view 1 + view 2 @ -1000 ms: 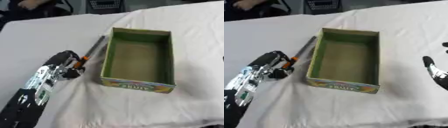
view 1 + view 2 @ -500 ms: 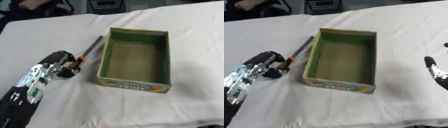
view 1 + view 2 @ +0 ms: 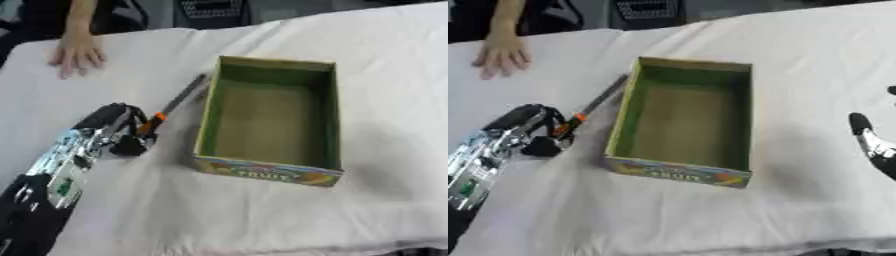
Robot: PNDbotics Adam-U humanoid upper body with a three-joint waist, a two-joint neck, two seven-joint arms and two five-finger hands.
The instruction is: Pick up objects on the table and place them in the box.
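Fingers (image 3: 131,135) of left hand (image 3: 105,135) curled around tool's (image 3: 175,102) orange end, beside box (image 3: 262,167)

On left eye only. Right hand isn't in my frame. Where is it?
Observer: The right hand shows at the right edge of the right eye view, to the right of the box.
Operator: Touching the box?
Observer: No, bare white cloth lies between them.
Operator: Holding anything?
Observer: Nothing that shows; its fingers point up, straight.
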